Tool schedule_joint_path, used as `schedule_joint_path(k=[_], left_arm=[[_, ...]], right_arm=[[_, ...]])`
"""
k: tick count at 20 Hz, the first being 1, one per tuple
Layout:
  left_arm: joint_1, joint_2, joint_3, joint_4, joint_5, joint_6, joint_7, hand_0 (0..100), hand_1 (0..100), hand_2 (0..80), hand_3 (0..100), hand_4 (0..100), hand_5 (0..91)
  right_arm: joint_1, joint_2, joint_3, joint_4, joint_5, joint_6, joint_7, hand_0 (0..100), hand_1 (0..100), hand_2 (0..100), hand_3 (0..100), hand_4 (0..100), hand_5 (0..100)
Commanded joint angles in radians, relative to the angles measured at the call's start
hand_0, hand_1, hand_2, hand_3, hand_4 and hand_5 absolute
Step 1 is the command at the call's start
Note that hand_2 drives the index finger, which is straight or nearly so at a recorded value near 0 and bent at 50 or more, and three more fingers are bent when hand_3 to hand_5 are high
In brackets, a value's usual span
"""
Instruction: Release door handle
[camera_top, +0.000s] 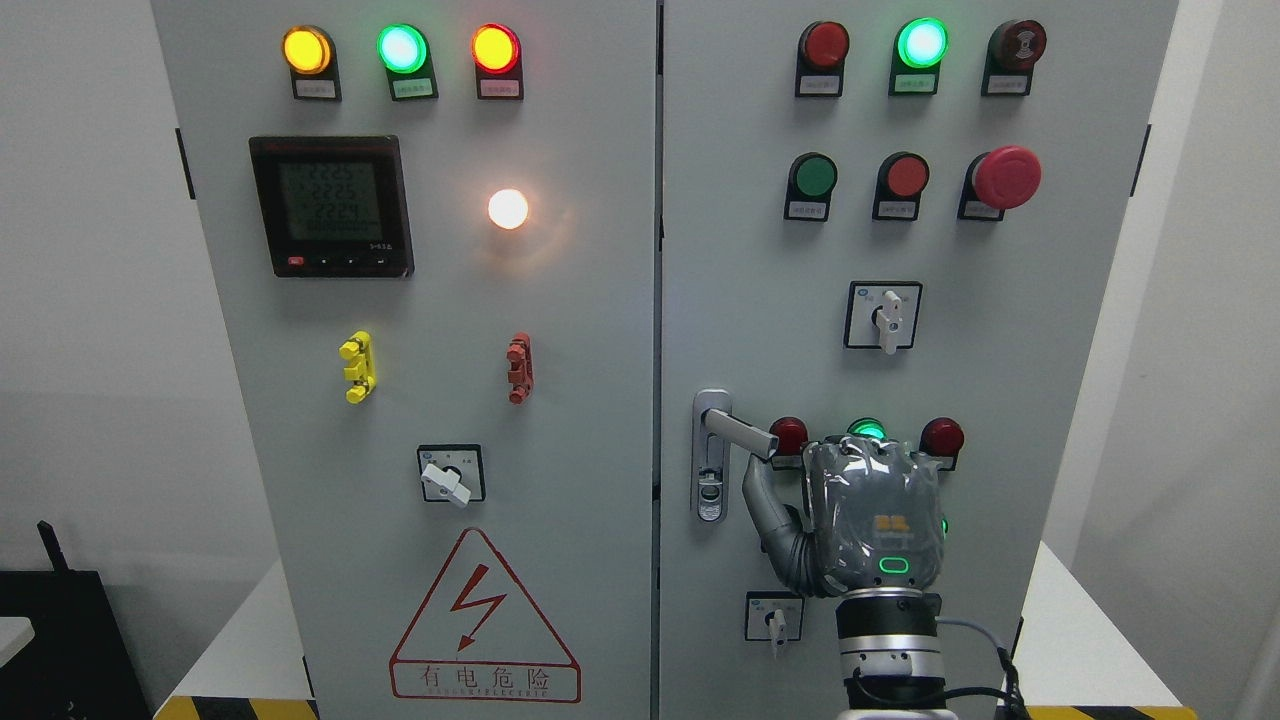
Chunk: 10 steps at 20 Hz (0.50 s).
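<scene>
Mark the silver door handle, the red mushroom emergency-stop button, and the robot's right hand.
silver door handle (741, 433), head view, middle of the lever
red mushroom emergency-stop button (1007, 177), head view, cap centre
right hand (875, 515), head view, back of hand

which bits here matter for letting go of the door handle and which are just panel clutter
Job:
- door handle, swung out from its plate
- right hand, thumb just under the handle's tip

Not part of it:
- meter
- indicator lamps
- emergency stop
- rotary switches
- warning sign

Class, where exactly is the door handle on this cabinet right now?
In the head view, the door handle sits on the right door's left edge, near the centre seam, its lever pointing right toward a red lamp, with the right hand just beside it.
</scene>
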Motion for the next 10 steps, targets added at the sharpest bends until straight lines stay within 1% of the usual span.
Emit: schedule_joint_path(k=[1, 10], left_arm=[[-0.002, 0.000, 0.002, 0.009, 0.000, 0.000, 0.000, 12, 39, 0.0, 0, 0, 0.0], [-0.002, 0.000, 0.002, 0.009, 0.000, 0.000, 0.000, 12, 39, 0.0, 0, 0, 0.0]], right_arm=[[-0.002, 0.000, -0.005, 0.000, 0.000, -0.002, 0.000, 57, 0, 97, 100, 92, 100], [-0.005, 0.000, -0.005, 0.000, 0.000, 0.000, 0.000, 57, 0, 97, 100, 92, 100]])
